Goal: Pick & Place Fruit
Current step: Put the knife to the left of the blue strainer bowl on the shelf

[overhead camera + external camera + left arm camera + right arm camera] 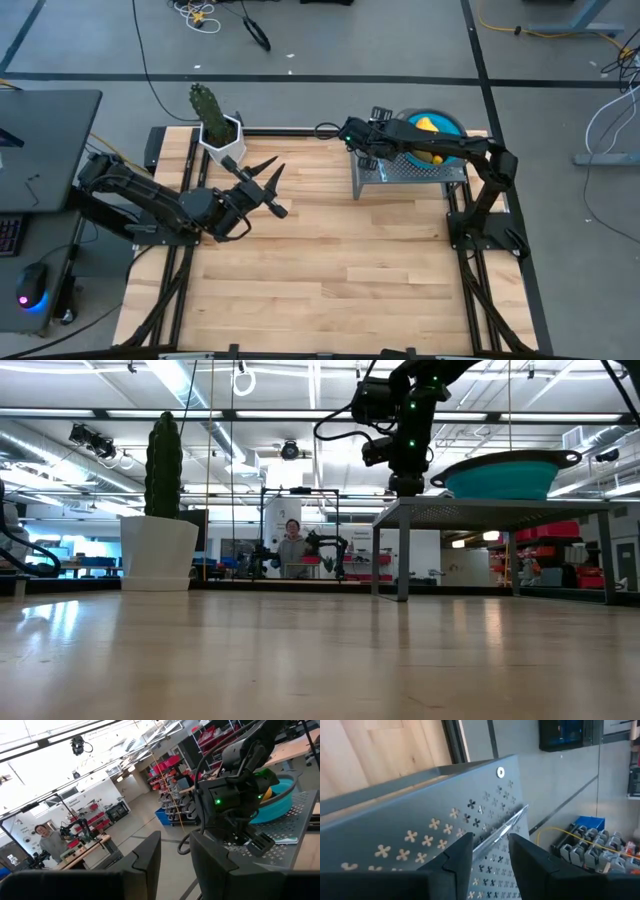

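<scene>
The wooden table (pixel 330 270) is seen bare over most of its top, with dark frame rails along its edges. The left arm is stretched high above the table's left part, its left gripper (pixel 272 172) raised off the wood near the cactus (pixel 208 106) in a white pot (pixel 222 139); its fingers (pixel 147 855) are held apart with a plain gap between them and nothing gripped. The right arm is folded back over the far right corner, and the right gripper (pixel 489 851) is poised just above the perforated metal rack (pixel 410 172); its fingers (pixel 457 855) are parted with a gap on either side of a silver knife blade (pixel 506 831) lying on the rack, and contact with the blade cannot be confirmed. A teal bowl (pixel 446 124) is set on the rack's far side, and yellow fruit (pixel 426 126) is seen inside it beneath the arm. In the low view the rack is shown standing on legs above the table. In the room beyond, shelving, ceiling lights and a seated person (pixel 292 550) at a far bench are visible.
</scene>
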